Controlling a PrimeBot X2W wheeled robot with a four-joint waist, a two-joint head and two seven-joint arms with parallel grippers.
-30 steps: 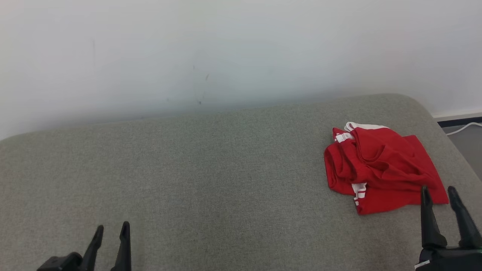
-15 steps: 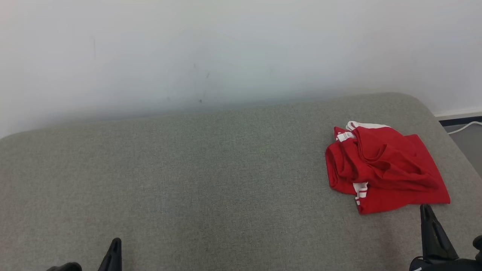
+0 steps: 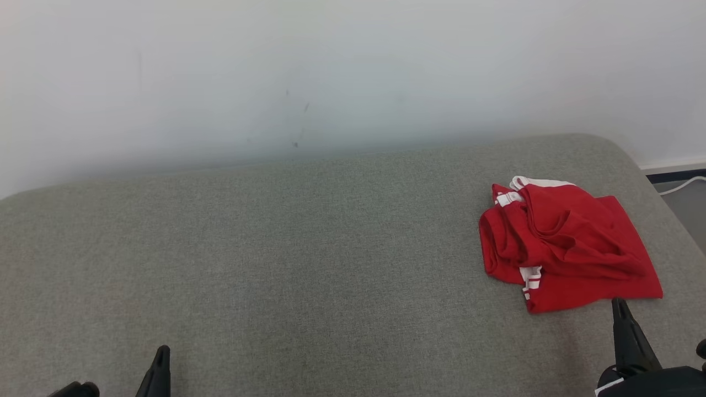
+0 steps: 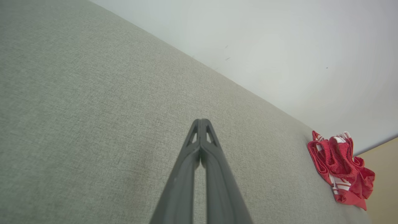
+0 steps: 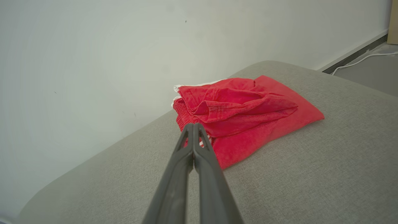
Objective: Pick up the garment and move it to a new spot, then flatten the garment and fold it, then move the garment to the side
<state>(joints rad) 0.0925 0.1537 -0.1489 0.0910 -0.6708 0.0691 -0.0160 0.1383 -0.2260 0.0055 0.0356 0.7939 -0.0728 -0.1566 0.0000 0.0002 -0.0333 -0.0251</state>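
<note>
The garment [image 3: 568, 242] is a crumpled red piece with white striped trim, lying at the right end of the grey cushioned surface [image 3: 309, 264]. It also shows in the left wrist view, garment [image 4: 340, 166], and in the right wrist view, garment [image 5: 242, 115]. My right gripper [image 3: 619, 306] is shut and empty, its tip just short of the garment's near edge; in its own view the right gripper [image 5: 193, 125] has its fingers pressed together. My left gripper [image 3: 162, 353] sits at the lower left, far from the garment, and the left gripper [image 4: 201, 121] is shut on nothing.
A pale wall [image 3: 331, 71] runs right behind the grey surface. The surface's rounded right end drops to a grey floor [image 3: 689, 207] with a white cable [image 3: 681, 184] along a dark skirting. The wide middle and left of the cushion are bare fabric.
Both grippers went from open to shut and dropped lower in the head view. The camera shifted slightly; the garment has not been touched.
</note>
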